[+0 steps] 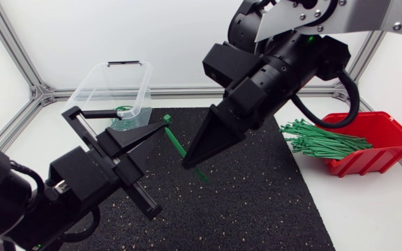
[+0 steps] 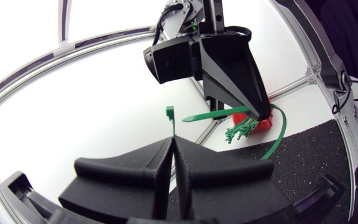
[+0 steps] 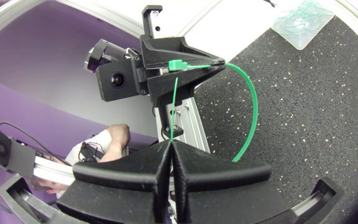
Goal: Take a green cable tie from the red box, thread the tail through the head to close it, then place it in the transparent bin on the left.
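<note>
A green cable tie [image 1: 175, 141] hangs bent into a loop above the black mat, held by both arms. My left gripper [image 1: 162, 127] is shut on the strap just behind the head [image 2: 170, 112], which sticks out past its tips. My right gripper [image 1: 187, 162] is shut on the tail end. In the right wrist view the tail runs from my right gripper [image 3: 171, 144] straight up to the head [image 3: 179, 65], and the rest of the strap [image 3: 252, 99] arcs round beside it. In the left wrist view the tail tip [image 2: 186, 118] lies close beside the head. The red box [image 1: 379, 139] is at the right, the transparent bin [image 1: 114, 87] at the back left.
A bundle of green ties [image 1: 319, 139] spills from the red box towards the mat [image 1: 257, 202]. Some green ties lie in the transparent bin's bottom [image 1: 125, 111]. Aluminium frame rails [image 1: 187, 90] run along the table's back and sides.
</note>
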`<state>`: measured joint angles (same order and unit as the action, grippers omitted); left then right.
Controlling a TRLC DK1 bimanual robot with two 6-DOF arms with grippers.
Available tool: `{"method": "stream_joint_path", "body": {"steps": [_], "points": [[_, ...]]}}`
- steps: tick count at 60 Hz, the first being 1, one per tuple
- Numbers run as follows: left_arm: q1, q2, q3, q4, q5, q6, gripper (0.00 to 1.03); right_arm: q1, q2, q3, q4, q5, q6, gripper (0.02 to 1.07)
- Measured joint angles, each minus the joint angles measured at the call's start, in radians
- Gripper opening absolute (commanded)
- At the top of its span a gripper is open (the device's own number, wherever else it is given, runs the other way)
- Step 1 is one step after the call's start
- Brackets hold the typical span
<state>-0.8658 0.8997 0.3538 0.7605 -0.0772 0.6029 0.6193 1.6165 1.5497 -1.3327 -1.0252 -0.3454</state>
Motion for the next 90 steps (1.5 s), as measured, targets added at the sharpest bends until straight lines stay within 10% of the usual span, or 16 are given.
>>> {"method": "stream_joint_path", "body": {"steps": [90], "points": [[-0.034,0.000,-0.028,0.023,-0.011,0.024,0.04,-0.018,0.040,0.055,-0.011,-0.019,-0.008,0.07]]}}
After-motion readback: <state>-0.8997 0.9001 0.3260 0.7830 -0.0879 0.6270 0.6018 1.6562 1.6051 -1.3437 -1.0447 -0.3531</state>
